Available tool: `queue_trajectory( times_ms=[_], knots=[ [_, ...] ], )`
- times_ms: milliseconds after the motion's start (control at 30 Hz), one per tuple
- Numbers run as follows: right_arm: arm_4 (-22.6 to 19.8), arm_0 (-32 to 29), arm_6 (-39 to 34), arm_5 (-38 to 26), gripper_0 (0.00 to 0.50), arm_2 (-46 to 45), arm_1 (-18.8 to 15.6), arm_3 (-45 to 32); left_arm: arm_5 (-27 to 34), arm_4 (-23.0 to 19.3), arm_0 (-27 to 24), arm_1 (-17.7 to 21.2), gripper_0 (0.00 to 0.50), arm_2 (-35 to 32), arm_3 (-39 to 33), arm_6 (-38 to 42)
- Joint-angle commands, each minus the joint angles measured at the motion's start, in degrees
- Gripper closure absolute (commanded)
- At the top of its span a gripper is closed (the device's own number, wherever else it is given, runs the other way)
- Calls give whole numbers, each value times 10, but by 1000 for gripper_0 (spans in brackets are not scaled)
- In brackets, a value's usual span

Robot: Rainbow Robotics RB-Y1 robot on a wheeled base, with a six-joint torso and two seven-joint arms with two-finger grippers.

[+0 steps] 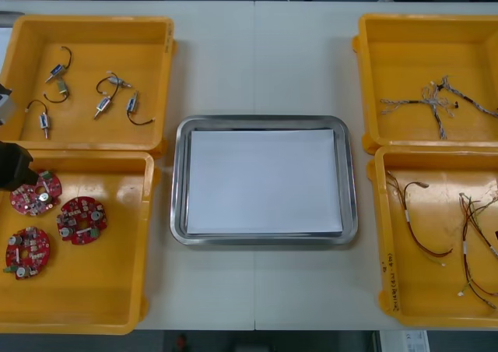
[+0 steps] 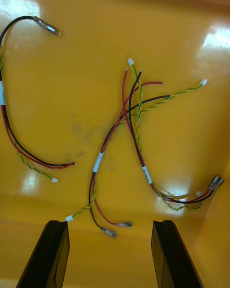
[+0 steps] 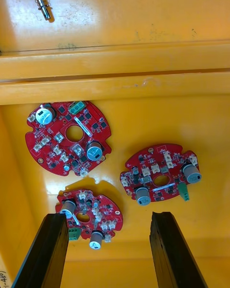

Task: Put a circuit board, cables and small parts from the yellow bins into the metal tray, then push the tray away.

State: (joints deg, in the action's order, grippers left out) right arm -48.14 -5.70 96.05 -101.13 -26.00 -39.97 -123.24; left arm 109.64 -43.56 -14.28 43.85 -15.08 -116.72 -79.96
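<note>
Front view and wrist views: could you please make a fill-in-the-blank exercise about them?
The near left bin holds ___ circuit boards.
The metal tray is ___ inside.
The right gripper holds its fingers ___ over the red and yellow cables.
The ___ gripper hangs over those boards, fingers open.
Missing words: three, white, open, left.

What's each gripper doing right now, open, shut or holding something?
Left gripper: open, holding nothing, over the red circuit boards.
Right gripper: open, holding nothing, over the red and yellow cables.
</note>
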Motion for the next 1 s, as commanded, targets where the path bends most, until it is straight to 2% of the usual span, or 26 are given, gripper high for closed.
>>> queue_trajectory(
  times_ms=[33,267,433,600,1000],
  knots=[
    [-27,-60,79,56,0,1,-49,-18,4,12,8,4,0,5,-3,23],
    [-26,-104,151,125,0,10,-69,-9,4,31,8,26,0,54,5,14],
    [-25,-122,200,183,0,39,-84,14,4,28,8,31,0,67,33,6],
    [-28,-135,206,255,0,71,-100,50,-5,26,8,33,0,68,49,-30],
    [-20,-125,217,298,0,109,-106,118,-29,15,8,52,0,68,61,-124]
  ],
)
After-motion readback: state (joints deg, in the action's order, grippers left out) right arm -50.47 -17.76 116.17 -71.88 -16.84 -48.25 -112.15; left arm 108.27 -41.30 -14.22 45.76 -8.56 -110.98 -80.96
